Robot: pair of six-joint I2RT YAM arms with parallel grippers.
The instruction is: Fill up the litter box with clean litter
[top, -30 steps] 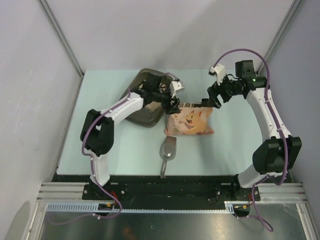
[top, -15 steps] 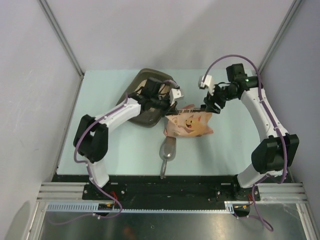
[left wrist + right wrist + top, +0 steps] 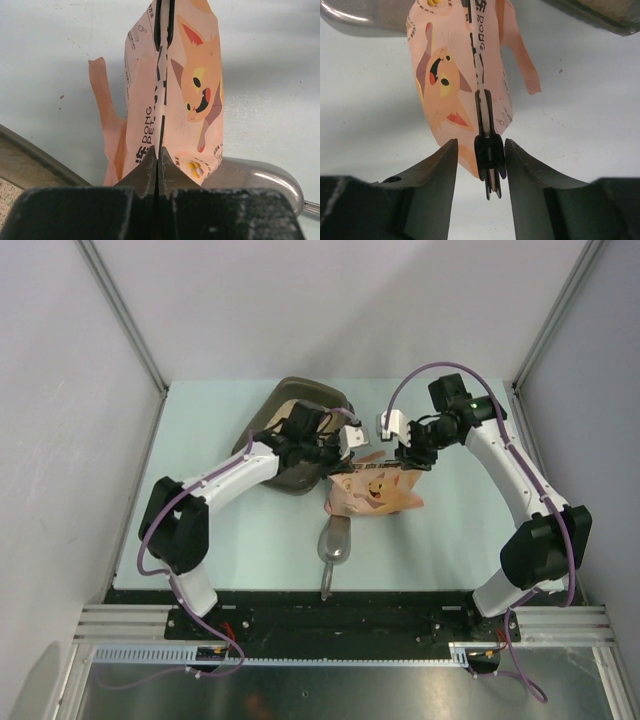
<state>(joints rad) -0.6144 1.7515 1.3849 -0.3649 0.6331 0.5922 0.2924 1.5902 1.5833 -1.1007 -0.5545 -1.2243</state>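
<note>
Far-left on the pale green table [image 3: 200, 540] sits the litter box [image 3: 283, 412], a dark shallow tray well back from the near edge, with the left arm's forearm crossing over its right half. From the left wrist, only its rim shows at lower left, with a pale grainy patch [image 3: 6, 196] inside; can't tell if that's litter. Just right of the box is the left gripper [image 3: 345, 455], fingers pressed together and pinching the left end of the top edge of the pink cat-print bag [image 3: 375, 490]. The wrist view confirms it, with the seam clamped between the pads and no gap. The bag sits centre table between the two grippers, top edge raised, printed face showing from above, and a loose torn strip sticks out from its far side. Near of it lies the metal scoop [image 3: 335, 540], bowl right at the bag's near edge, handle pointing to the near side. On the right, the right gripper [image 3: 405, 453] straddles the other end of the bag's top edge: fingers partly spread, a dark strip on that edge between them, a gap visible on one side, not clamped.
</note>
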